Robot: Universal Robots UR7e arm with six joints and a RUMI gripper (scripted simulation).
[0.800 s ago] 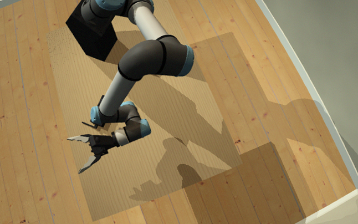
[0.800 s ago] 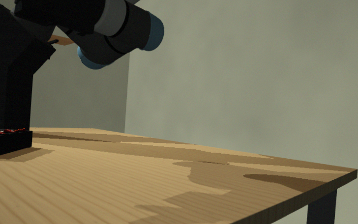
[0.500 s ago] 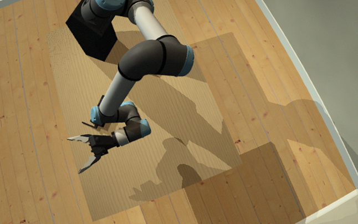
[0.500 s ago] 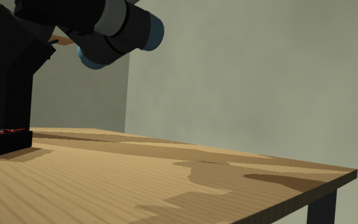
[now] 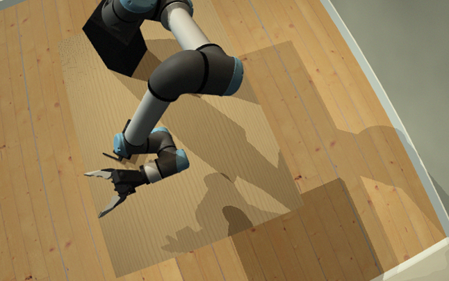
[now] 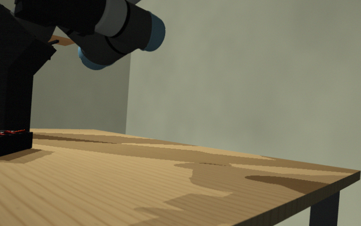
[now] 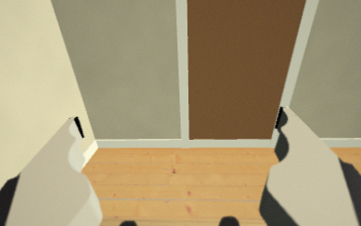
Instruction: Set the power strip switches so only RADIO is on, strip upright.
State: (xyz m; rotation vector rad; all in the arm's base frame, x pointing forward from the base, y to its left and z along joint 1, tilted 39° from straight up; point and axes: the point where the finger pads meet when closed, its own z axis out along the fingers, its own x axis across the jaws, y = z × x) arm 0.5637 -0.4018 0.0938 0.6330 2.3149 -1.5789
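My gripper is open and empty. It hangs above the left edge of the light wooden table, with its fingers pointing sideways off the table. The wrist view shows only the floor, a wall and a brown door between the fingers. A low black block with red marks on top lies on the table against the robot's base at the left edge of the exterior view. It may be the power strip, but its labels and switches cannot be read. In the top view no strip shows.
The robot's black base stands at the table's far end. The arm's elbow hangs over the table's middle. A wooden floor surrounds the table, and the room walls are close on the right.
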